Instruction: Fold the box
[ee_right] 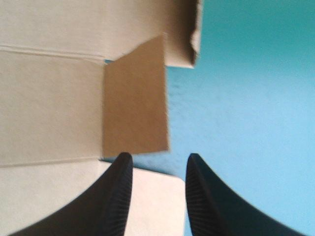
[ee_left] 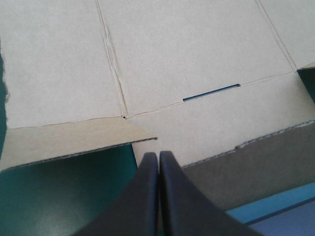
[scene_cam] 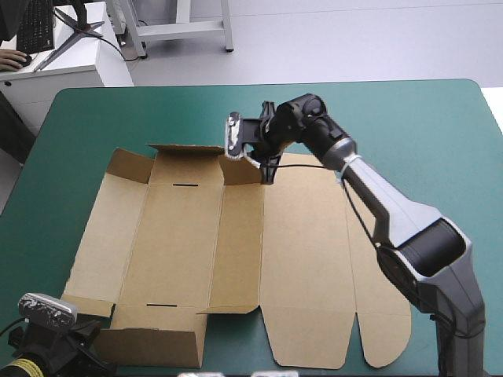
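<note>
Nearest, the left gripper [ee_left: 158,156] waits at the near left corner of the table [scene_cam: 440,118], its fingers pressed together in one point and holding nothing. It aims at the near edge of the box [scene_cam: 302,259], just where a near flap [ee_left: 74,140] is lifted off the cover. I judge that the joined fingers are meant as a wedge to push board, not to pinch it.

The table is wide and teal-green, with much bare room on its right and far sides, so walls can swing up without hitting anything. The box lies spread as a brown sheet over the left and middle part, from near the front edge to past the centre. Most panels are flat. Only small flaps on the far and near edges stand up a little, so the folding seems at an early stage.

The right gripper [ee_right: 158,162] reaches across the sheet to its far edge. Its fingers stand apart with nothing between them, and a far flap [ee_right: 135,98] is just ahead. Probably they are parted to take it, though whether they touch it I cannot tell. A thin slot [ee_left: 211,92] lies ahead of the left gripper, likely for a tab.
</note>
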Available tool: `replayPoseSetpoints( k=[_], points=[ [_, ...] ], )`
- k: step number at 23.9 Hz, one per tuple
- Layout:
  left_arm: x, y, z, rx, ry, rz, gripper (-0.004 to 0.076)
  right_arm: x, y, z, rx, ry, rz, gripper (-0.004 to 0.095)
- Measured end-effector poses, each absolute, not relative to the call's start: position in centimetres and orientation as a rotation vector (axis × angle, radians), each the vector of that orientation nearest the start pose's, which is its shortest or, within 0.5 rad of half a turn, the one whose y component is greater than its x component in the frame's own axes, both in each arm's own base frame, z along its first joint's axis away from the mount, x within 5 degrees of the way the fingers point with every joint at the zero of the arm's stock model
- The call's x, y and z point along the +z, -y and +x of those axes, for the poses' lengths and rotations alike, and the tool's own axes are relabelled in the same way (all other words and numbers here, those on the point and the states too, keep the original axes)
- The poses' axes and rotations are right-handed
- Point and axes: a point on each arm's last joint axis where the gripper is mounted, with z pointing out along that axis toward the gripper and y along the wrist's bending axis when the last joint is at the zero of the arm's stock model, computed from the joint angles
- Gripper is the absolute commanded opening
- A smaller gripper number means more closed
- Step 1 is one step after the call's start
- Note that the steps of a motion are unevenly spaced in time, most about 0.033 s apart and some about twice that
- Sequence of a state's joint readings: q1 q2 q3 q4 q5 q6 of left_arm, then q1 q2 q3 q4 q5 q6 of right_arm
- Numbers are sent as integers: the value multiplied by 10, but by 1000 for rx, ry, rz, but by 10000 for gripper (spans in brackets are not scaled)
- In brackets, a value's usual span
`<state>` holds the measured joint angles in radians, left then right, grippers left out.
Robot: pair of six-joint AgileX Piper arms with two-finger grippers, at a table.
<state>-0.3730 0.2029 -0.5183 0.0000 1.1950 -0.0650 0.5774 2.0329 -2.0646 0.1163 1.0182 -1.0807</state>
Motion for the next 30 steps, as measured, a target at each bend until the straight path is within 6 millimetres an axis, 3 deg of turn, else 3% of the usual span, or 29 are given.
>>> replayPoseSetpoints(
  k=[3, 7, 12, 14, 16, 20, 28, 30],
  points=[
    [271, 6, 16, -211, -2345, 364, -10, 374, -224, 384, -116, -1738, -1645, 264],
    [271, 6, 16, -211, -2346, 364, -10, 416, -156, 382, -172, -1936, -1342, 178],
    [271, 6, 16, -212, -2345, 364, -10, 436, -74, 372, -114, -2195, -1019, 5],
    [271, 6, 16, -212, -2344, 364, -10, 444, -35, 360, 13, -2242, -844, -13],
    [271, 6, 16, -212, -2345, 364, -10, 446, -12, 343, 88, -2279, -710, -13],
    [271, 6, 16, -212, -2345, 364, -10, 432, 10, 305, 36, -2411, -541, -13],
    [272, 6, 16, -256, -2363, 255, -10, 383, 5, 211, 86, -2592, -319, -15],
    [281, 6, 17, -272, -2362, 220, -10, 376, 6, 192, 60, -2592, -270, -15]
  ],
)
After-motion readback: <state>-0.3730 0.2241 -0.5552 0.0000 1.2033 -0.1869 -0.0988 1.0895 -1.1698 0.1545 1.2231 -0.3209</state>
